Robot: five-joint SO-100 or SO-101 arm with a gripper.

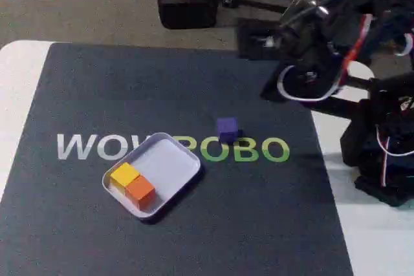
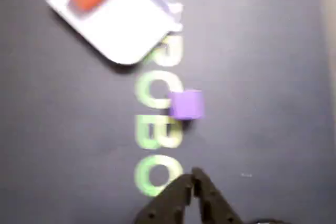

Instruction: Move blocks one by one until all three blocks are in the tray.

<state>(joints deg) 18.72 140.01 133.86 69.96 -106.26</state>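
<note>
The pale tray (image 1: 169,159) lies on the dark mat, with the yellow block (image 1: 124,175) and the orange block (image 1: 140,190) side by side in its near left corner. The purple block (image 1: 227,129) rests on the mat just right of the tray, outside it. In the wrist view the tray (image 2: 126,30) is at the top left, the purple block (image 2: 186,103) sits mid-frame, and my gripper (image 2: 193,178) is below it, shut with nothing between its fingers, raised above the mat. The arm (image 1: 310,63) hovers at the right rear in the fixed view, blurred.
A dark mat (image 1: 97,95) with large lettering covers the white table (image 1: 16,63). The arm's base and cables (image 1: 385,153) stand at the right edge. A dark chair base (image 1: 187,4) is behind the table.
</note>
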